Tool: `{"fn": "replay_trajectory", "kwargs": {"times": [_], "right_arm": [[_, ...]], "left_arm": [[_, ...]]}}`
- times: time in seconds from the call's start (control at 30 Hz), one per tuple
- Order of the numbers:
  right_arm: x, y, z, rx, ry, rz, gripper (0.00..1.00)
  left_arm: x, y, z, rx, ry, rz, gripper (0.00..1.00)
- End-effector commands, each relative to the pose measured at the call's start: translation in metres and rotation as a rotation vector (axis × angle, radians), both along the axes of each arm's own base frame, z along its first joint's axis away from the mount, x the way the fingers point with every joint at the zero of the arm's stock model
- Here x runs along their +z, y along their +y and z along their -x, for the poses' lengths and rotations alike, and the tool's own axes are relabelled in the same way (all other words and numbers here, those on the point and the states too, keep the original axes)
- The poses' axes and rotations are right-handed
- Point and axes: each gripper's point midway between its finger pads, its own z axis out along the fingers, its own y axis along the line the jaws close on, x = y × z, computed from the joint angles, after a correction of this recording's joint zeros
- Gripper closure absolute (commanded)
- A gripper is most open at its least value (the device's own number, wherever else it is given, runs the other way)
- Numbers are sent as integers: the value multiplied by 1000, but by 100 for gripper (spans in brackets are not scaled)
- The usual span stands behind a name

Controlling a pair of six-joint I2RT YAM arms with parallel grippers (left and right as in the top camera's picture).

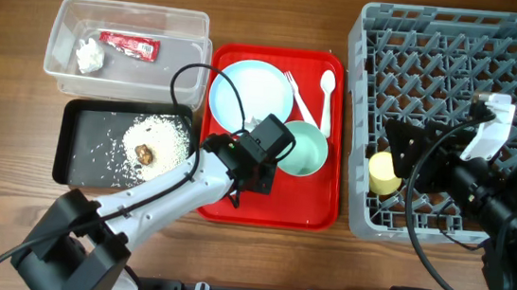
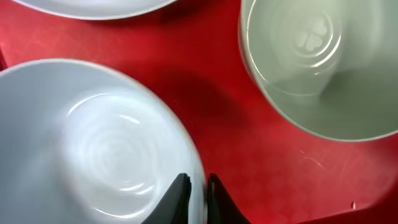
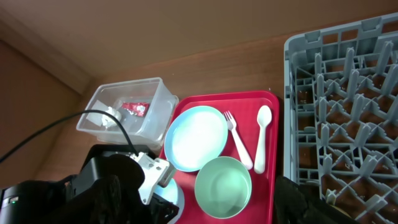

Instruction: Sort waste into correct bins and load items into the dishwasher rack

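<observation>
My left gripper point(image 1: 259, 159) point(image 2: 198, 186) is shut on the rim of the small pale blue bowl point(image 2: 93, 143), which is on the red tray point(image 1: 315, 203). Beside it are the mint green bowl point(image 1: 301, 149), the pale blue plate point(image 1: 249, 95), the white fork point(image 1: 299, 97) and the spoon point(image 1: 327, 99). The yellow cup point(image 1: 384, 173) sits in the grey dishwasher rack point(image 1: 467, 51). My right gripper point(image 1: 399, 149) hovers high above the rack, open and empty. Rice and a brown chunk point(image 1: 147, 151) lie in the black tray point(image 1: 83, 142). The red wrapper point(image 1: 130, 45) and tissue point(image 1: 88, 54) are in the clear tub point(image 1: 128, 13).
The red tray lies between the black tray on its left and the rack on its right. The left arm's cable point(image 1: 198, 82) loops over the plate's left edge. The wooden table point(image 1: 11, 45) surrounds everything.
</observation>
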Motion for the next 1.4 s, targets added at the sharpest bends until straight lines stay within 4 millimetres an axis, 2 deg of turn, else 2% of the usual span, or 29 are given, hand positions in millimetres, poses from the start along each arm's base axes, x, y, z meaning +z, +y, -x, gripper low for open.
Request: {"fn": "replay_trajectory", "kwargs": {"times": [0.0,0.07,0.17,0.37,0.5,0.73,0.97,1.07,1.17,1.37], "right_arm": [[5,2,1,13,-10,-10,20],[5,2,1,13,-9,-10,18],[5,2,2,15,-10,-8,16],[3,2,0,15,-2,-8,16],[-1,2,1,15,16,-9,15],[-2,2,2,15,20,-8,14],[-1,2,2,18,14,-4,11],[-1,2,2,27,7,12,10],[-1,2,2,27,6,12,8],[-2,2,3,27,14,11,3]], "left_arm": [[18,-9,-5,17,-27,46,71],[19,-9,-5,16,-26,48,66],[26,-10,-7,17,-33,54,64],[71,-17,-19,20,-101,87,55],[96,-3,-37,69,-183,48,44],[113,22,-67,177,-217,77,47],[123,25,-67,162,-220,113,46],[134,30,-71,161,-254,127,44],[147,39,-83,200,-302,163,43],[154,49,-85,226,-314,176,44]]}}
